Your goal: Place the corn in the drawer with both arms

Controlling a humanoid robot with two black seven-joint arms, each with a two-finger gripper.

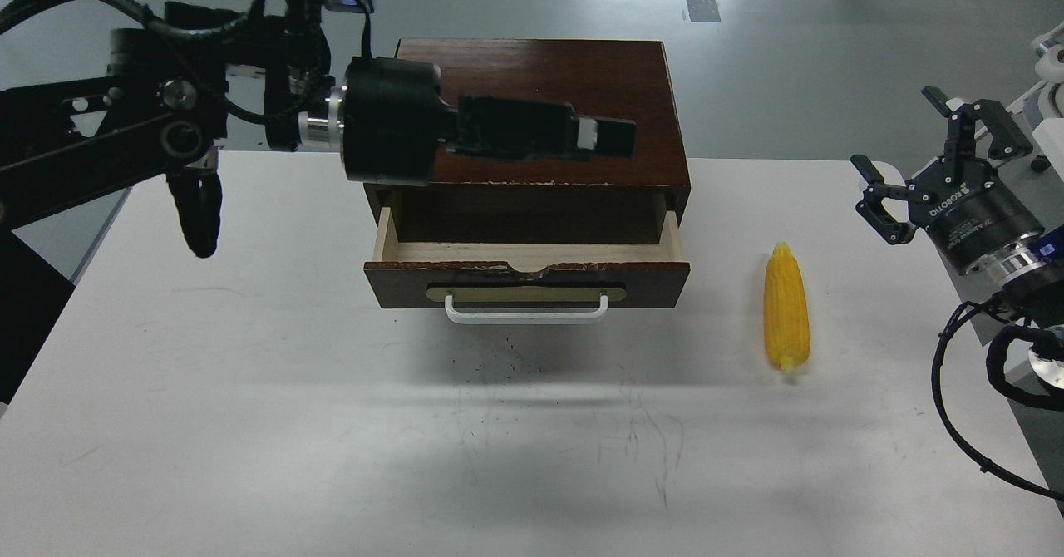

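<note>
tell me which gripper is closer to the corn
Right. The right gripper hangs open just right of the corn; the left gripper lies over the box top, left of the corn.

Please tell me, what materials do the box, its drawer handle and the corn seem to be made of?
The box looks like dark stained wood with a slight sheen; chipped edges show paler wood. The drawer inside is pale, unfinished-looking wood. Its handle seems white painted metal or plastic. The corn looks like glossy yellow plastic, probably a toy.
</note>
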